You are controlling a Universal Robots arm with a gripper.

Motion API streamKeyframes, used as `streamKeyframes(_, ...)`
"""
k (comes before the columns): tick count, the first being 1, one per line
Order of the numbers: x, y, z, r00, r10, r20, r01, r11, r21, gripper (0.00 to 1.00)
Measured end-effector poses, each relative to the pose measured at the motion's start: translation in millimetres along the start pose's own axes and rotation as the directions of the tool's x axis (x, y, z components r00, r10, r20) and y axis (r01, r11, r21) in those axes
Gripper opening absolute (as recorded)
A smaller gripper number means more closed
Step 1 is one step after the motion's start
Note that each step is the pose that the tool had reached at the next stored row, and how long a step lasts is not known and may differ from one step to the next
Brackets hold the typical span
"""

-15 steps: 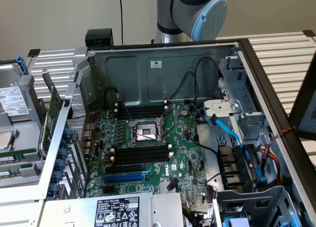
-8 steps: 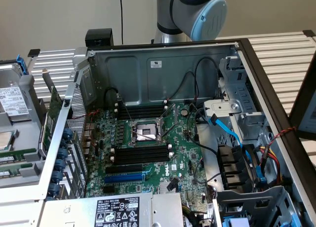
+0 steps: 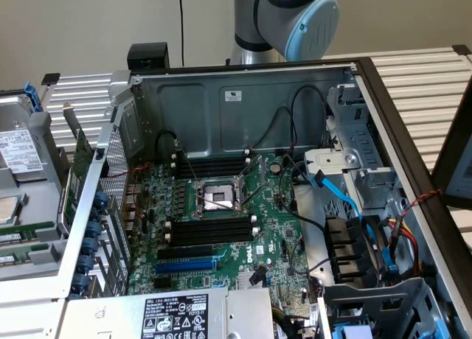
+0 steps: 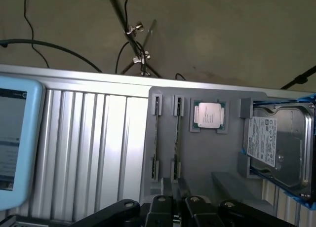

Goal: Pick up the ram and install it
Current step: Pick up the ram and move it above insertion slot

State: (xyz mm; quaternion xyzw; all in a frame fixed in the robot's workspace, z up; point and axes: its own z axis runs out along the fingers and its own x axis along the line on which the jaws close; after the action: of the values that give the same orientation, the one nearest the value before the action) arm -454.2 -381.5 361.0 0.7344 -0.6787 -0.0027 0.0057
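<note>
Two thin green sticks stand on edge, side by side, in slotted holders on the grey parts tray (image 4: 207,163), which lies on the ribbed bench (image 4: 94,148). I take the ram (image 4: 176,138) to be the one next to the bare processor (image 4: 209,114), with the second stick (image 4: 156,133) on its other side. The tool (image 4: 175,203) hangs just above the near ends of the pair, roughly in line with the ram and not clearly touching it. Open or closed, I cannot tell. Handling, by my reckoning: light, stiff and flat, but brittle if twisted or levered. The faces are smooth and a bit slippery, and the contact edge is best left alone. The likely hold is a pinch across the two flat faces on the upper edge, near mid-length so it hangs level. Hard to make out: both sticks are seen edge-on, so chips and label are lost, though their near ends show just beyond the tool's fingertips. The hard drive (image 4: 279,143) is cut off at the tray's far side. In the open case (image 3: 243,110), the black memory slots (image 3: 210,230) beside the socket look empty. Their end latches are too small to read.
</note>
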Motion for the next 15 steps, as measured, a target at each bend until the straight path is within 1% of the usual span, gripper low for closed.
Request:
streamKeyframes(1, 0.0, 0.0, 1.0, 1.0, 0.0, 0.0, 0.0, 1.0, -0.0001, 0.24)
streamKeyframes(2, 0.0, 0.0, 2.1, 1.0, -0.001, -0.0001, 0.001, 1.0, -0.0002, 0.24)
streamKeyframes(4, 0.0, 0.0, 4.9, 1.0, -0.001, -0.0001, 0.001, 1.0, -0.0002, 0.36)
streamKeyframes(5, 0.0, 0.0, 6.7, 1.0, -0.002, -0.0001, 0.002, 1.0, -0.0001, 0.36)
streamKeyframes(6, 0.0, -0.1, 8.5, 1.0, -0.002, 0.0, 0.002, 1.0, 0.0, 0.42)
streamKeyframes(12, 0.1, 0.4, 19.5, 1.0, -0.002, -0.0007, 0.002, 1.0, -0.0001, 0.42)
streamKeyframes(14, 0.3, 0.4, 22.6, 1.0, 0.001, -0.0025, -0.001, 1.0, 0.0002, 0.42)
streamKeyframes(15, 0.3, 0.5, 23.6, 1.0, 0.003, -0.0051, -0.003, 1.0, 0.0007, 0.42)
